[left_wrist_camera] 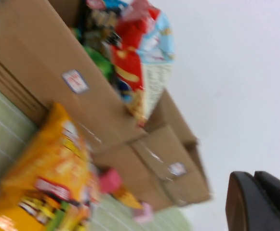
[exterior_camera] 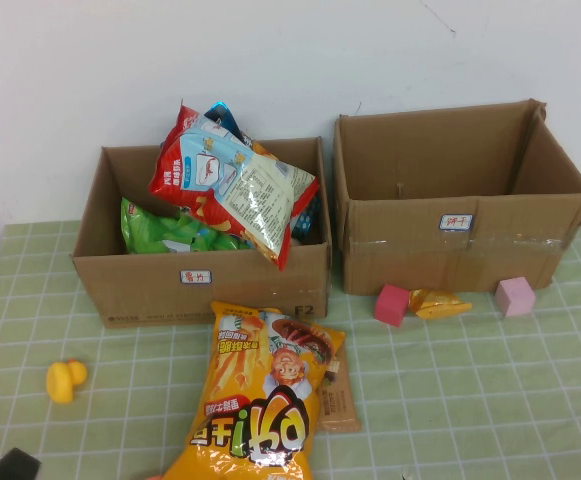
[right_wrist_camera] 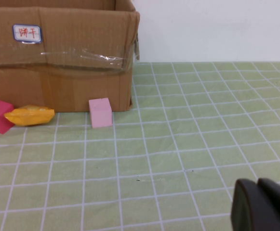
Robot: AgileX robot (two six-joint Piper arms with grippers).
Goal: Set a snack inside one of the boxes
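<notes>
A large yellow snack bag [exterior_camera: 265, 400] lies flat on the table in front of the left cardboard box [exterior_camera: 150, 275]; it also shows in the left wrist view [left_wrist_camera: 53, 168]. That box holds several snack bags, with a red-and-blue one [exterior_camera: 230, 180] piled on top. The right cardboard box [exterior_camera: 410, 250] looks empty. My left gripper [left_wrist_camera: 255, 180] is shut and empty, held off from the bag; a black part of it shows at the table's near left corner [exterior_camera: 10, 465]. My right gripper [right_wrist_camera: 258, 185] is shut and empty, over the table to the right of the right box [right_wrist_camera: 72, 53].
A small brown packet [exterior_camera: 337, 400] lies against the yellow bag's right side. A yellow duck [exterior_camera: 65, 380] sits at the left. A magenta cube [exterior_camera: 391, 304], a small yellow packet [exterior_camera: 440, 303] and a pink cube [exterior_camera: 515, 296] lie in front of the right box.
</notes>
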